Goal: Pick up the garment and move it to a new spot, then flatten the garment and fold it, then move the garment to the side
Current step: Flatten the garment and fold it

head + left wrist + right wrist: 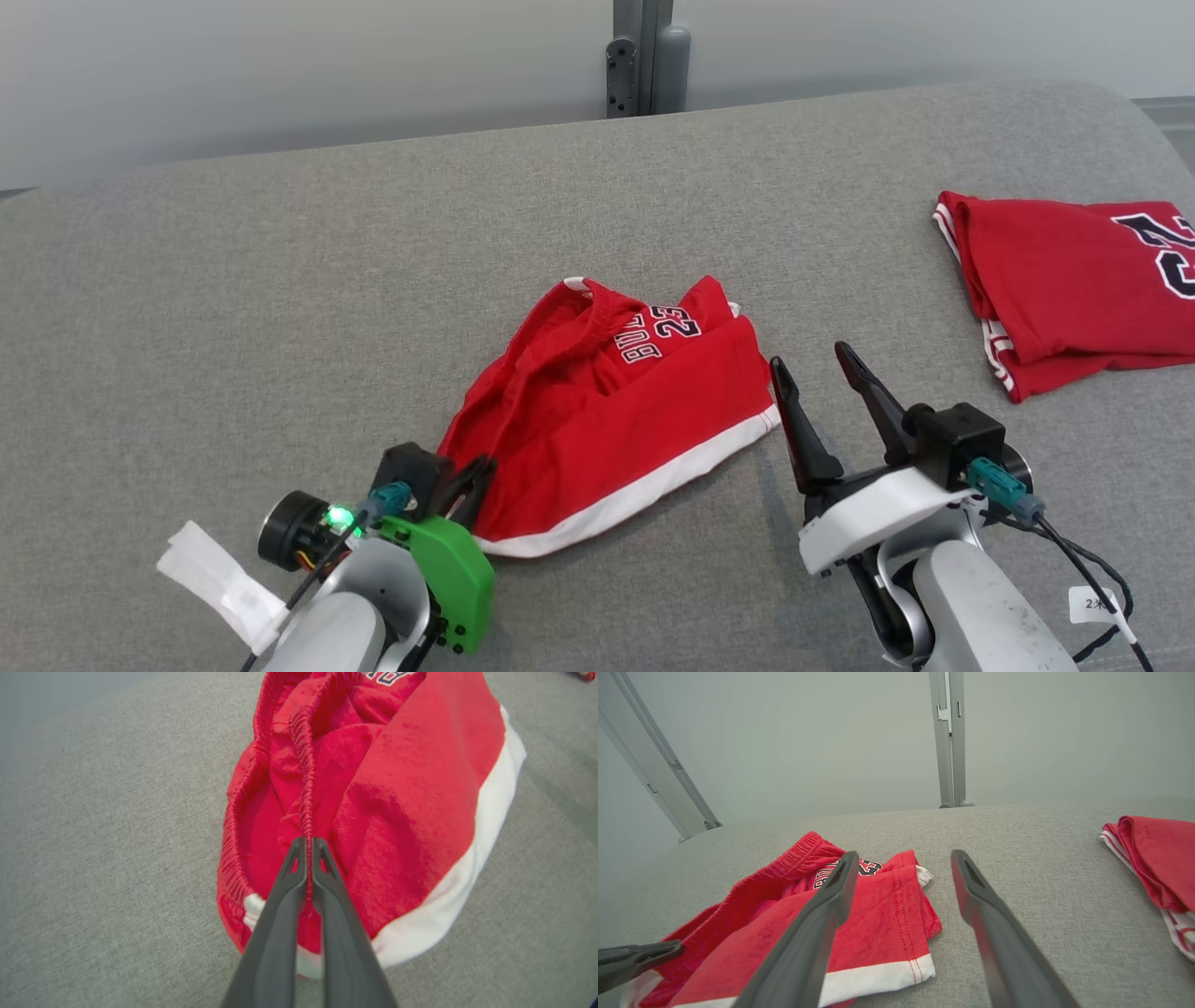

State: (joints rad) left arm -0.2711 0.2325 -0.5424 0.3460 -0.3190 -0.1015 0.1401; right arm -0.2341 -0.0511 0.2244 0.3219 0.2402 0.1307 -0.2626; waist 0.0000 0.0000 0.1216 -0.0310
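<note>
The garment (597, 420) is a pair of red shorts with a white hem and a "23" print, lying crumpled in the middle of the grey padded surface (280, 280). My left gripper (474, 478) sits at the shorts' near left corner. In the left wrist view it (308, 843) is shut on the gathered elastic waistband of the shorts (411, 788). My right gripper (810, 359) stands open just right of the shorts, above the surface, with nothing between its fingers. The right wrist view has it (903, 858) over the shorts' (878, 914) right edge.
A second red garment (1064, 280), folded and with a black number, lies at the far right; its edge (1157, 858) is seen from the right wrist. A grey post (644, 56) stands behind the surface's back edge. Bare grey fabric spreads left and behind.
</note>
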